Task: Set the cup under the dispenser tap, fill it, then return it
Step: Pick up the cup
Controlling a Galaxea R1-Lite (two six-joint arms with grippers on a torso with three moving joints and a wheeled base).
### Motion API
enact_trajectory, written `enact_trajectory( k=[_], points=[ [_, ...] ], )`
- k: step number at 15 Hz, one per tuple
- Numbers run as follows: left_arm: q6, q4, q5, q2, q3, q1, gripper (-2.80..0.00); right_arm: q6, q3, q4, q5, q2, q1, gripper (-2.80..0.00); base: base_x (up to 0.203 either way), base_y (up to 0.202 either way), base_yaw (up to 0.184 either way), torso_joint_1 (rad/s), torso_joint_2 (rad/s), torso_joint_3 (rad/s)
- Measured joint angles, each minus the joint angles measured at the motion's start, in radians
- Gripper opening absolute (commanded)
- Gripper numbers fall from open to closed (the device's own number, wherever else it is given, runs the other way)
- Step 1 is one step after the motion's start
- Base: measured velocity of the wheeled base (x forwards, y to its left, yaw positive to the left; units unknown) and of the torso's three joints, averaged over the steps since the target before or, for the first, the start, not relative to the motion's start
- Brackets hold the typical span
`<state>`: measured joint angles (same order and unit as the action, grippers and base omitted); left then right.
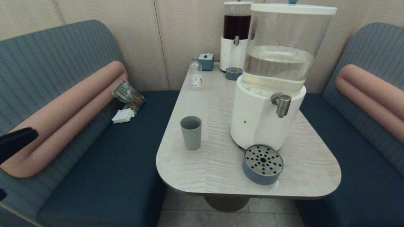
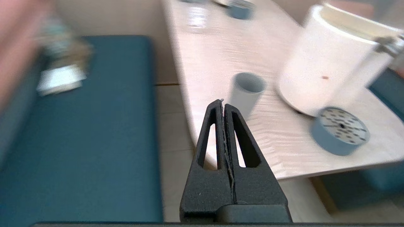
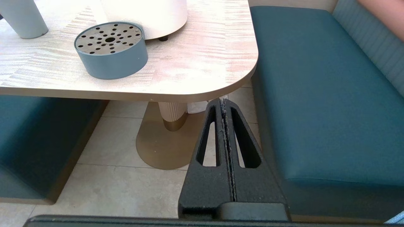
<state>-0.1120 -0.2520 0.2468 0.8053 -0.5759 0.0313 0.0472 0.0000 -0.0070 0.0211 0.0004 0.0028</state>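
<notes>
The grey-blue cup stands upright and empty on the pale table, left of the big white-based dispenser. Its steel tap juts out over a round blue drip tray with a perforated top. My left gripper is shut and holds nothing; it hangs over the left bench short of the table's edge, with the cup beyond its tips. In the head view only a dark part of that arm shows at the far left. My right gripper is shut and empty, low beside the table's front right corner.
A small clear bottle, a blue-grey box and the dark-red dispenser with its own drip tray stand at the table's far end. A packet and napkins lie on the left bench. Padded benches flank the table.
</notes>
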Motion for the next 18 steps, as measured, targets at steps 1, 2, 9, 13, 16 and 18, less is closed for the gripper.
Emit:
enact_trajectory(
  k=[1, 2, 9, 13, 16, 18],
  points=[
    [0.01, -0.079, 0.055, 0.082, -0.001, 0.0, -2.8, 0.0, 0.0, 0.0, 0.0, 0.0, 0.0, -2.8, 0.0, 0.0, 0.0, 0.0, 0.0, 0.0],
    [0.027, -0.184, 0.121, 0.168, 0.005, 0.0, -2.8, 0.0, 0.0, 0.0, 0.0, 0.0, 0.0, -2.8, 0.0, 0.0, 0.0, 0.0, 0.0, 0.0],
    [0.091, -1.079, 0.37, 0.689, 0.191, -0.002, 0.0, 0.0, 0.0, 0.0, 0.0, 0.0, 0.0, -2.8, 0.0, 0.0, 0.0, 0.0, 0.0, 0.0],
    [0.149, -1.269, 0.451, 0.856, 0.247, -0.002, 0.0, 0.0, 0.0, 0.0, 0.0, 0.0, 0.0, -2.8, 0.0, 0.0, 0.0, 0.0, 0.0, 0.0],
    [0.174, -1.27, 0.546, 0.948, 0.251, -0.002, 0.0, 0.0, 0.0, 0.0, 0.0, 0.0, 0.0, -2.8, 0.0, 0.0, 0.0, 0.0, 0.0, 0.0],
    [0.19, -1.27, 0.61, 1.016, 0.243, 0.001, 0.0, 0.0, 0.0, 0.0, 0.0, 0.0, 0.0, -2.8, 0.0, 0.0, 0.0, 0.0, 0.0, 0.0]
  ],
)
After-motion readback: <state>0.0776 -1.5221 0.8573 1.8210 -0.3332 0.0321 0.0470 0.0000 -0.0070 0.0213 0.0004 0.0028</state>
